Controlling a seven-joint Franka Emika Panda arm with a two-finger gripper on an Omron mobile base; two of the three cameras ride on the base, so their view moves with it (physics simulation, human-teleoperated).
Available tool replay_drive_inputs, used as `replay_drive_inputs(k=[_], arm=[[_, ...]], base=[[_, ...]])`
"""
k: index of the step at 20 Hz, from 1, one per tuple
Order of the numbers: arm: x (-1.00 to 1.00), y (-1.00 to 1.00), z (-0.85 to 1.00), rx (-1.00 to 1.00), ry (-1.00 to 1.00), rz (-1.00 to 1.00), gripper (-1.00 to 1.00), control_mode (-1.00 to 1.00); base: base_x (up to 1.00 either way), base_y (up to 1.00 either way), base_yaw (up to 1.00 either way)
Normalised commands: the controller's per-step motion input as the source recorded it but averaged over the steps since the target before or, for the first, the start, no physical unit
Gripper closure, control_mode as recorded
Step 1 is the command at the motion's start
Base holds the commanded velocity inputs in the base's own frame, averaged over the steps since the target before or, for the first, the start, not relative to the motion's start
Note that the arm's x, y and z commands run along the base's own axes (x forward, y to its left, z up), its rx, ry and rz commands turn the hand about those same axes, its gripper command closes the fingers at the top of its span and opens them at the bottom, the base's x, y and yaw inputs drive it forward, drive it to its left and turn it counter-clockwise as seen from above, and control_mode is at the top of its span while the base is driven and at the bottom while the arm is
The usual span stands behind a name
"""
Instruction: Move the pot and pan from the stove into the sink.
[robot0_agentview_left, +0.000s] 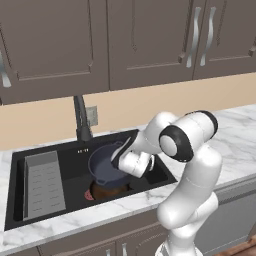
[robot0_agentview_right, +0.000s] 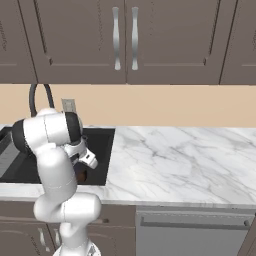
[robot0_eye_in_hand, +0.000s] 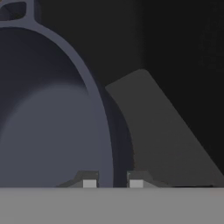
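1. Starting at the left end of the sink (robot0_agentview_left: 20, 190), you have the ribbed drain tray (robot0_agentview_left: 44, 185) lying along the basin's left wall, with the dark faucet (robot0_agentview_left: 81, 120) rising from the back edge just right of it.

2. Moving right, the pot (robot0_agentview_left: 107, 167) is over the middle of the basin, near the front wall. Beneath it a brownish round shape peeks out, which looks like the pan (robot0_agentview_left: 100, 191) already lying on the basin floor; its handle is hidden, so treat that as likely, not certain.

3. Further right, the gripper (robot0_eye_in_hand: 113, 183) is closed down tight on the pot's rim, one fingertip inside the wall and one outside, as the hand view shows. One loop handle of the pot sits at the far side of the rim from the grip.

4. You cannot tell whether the pot already rests on the pan or hangs just above it.

5. Step in hand, by my reading: the last one, setting the pot into the sink. The stove is nowhere to be seen from here.

6. Next move calls for easing the pot down until it bears weight, then opening the fingers and lifting straight up clear of the rim. Mind that the pot may settle tilted on the pan.
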Motion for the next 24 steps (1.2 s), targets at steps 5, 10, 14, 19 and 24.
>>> replay_drive_inputs(k=[5, 10, 14, 19, 24], arm=[[0.01, 0.0, -0.17, 0.0, -0.05, 0.0, 1.0, -1.0], [0.02, 0.0, -0.29, -0.02, -0.07, 0.0, 1.0, -1.0], [0.0, 0.0, -0.33, -0.02, -0.06, 0.0, 1.0, -1.0], [0.0, 0.0, -0.06, 0.0, -0.01, 0.0, -1.0, -1.0], [0.0, 0.0, 0.03, 0.0, 0.0, 0.0, -1.0, -1.0]], base=[[0.0, 0.0, 0.0], [0.0, 0.0, 0.0], [0.0, 0.0, 0.0], [0.0, 0.0, 0.0], [0.0, 0.0, 0.0]])
